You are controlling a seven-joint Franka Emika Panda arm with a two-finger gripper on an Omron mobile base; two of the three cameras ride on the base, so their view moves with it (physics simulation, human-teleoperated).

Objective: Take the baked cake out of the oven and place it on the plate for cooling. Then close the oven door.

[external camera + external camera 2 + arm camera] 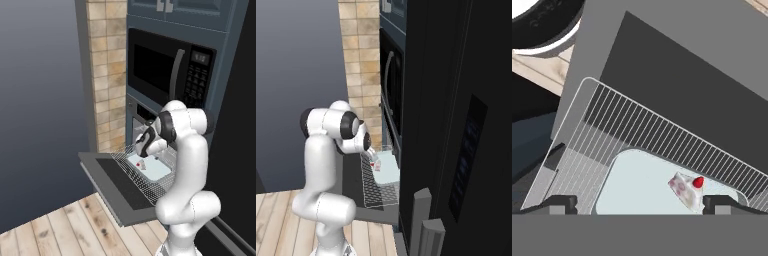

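Above pulled-out wire rack (637, 130), claw (639, 204) hangs spread wide, nothing between tips. Baked cake (686, 188) just below, nearer one tip, lying on pale tray (632, 185) on rack over dropped oven door (107, 185). Judgement: cake looks light, soft, crumbly; easily crushed or toppled. Best hold: low on flat wedge sides, gentle squeeze, clear of cherry. Tray smooth, so piece may slide if nudged. Oven (135, 112) below microwave (170, 67).
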